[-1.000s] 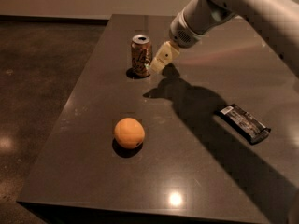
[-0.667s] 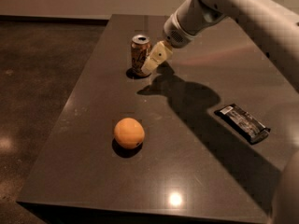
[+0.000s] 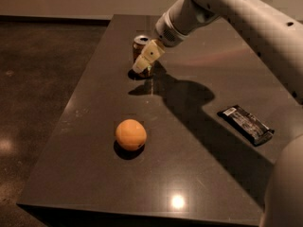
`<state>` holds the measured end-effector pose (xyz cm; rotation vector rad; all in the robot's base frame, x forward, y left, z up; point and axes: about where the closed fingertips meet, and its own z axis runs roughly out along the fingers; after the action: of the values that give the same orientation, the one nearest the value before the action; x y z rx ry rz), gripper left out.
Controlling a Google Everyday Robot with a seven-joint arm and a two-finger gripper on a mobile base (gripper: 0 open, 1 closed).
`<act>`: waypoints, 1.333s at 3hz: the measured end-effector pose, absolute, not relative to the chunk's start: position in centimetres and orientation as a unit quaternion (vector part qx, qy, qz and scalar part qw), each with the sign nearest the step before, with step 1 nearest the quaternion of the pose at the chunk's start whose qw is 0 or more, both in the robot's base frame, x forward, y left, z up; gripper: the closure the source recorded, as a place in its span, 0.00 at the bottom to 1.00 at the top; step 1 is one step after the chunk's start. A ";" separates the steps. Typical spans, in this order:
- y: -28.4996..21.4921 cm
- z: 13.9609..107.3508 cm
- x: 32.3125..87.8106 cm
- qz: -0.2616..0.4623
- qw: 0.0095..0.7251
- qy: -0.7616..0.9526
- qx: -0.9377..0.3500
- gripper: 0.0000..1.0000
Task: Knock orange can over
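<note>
The orange can [image 3: 139, 45] stands upright on the dark table [image 3: 199, 174], at the far left part of it. Its silver top and brownish label show. My gripper [image 3: 147, 59] reaches down from the upper right on the white arm [image 3: 227, 8]. Its cream tip lies across the can's front right side and hides the can's lower part. Whether it touches the can I cannot tell.
A round orange fruit [image 3: 131, 134] sits on the table's near left. A flat black wrapped bar [image 3: 246, 123] lies at the right. The table's left edge runs close to the can, with dark floor [image 3: 38, 79] beyond.
My gripper has moved left, from just right of the can to in front of it. The can stands upright in the same spot. Fruit and bar have not moved.
</note>
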<state>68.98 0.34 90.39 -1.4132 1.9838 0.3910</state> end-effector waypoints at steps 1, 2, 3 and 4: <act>1.6 90.2 69.2 0.155 0.327 0.752 -0.550 0.15; 2.4 90.3 69.4 0.160 0.324 0.746 -0.559 0.45; 2.1 91.4 68.8 0.158 0.321 0.745 -0.564 0.77; 0.8 92.9 67.2 0.139 0.300 0.753 -0.568 0.99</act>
<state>67.23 0.83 92.95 -1.5089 1.9993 0.3702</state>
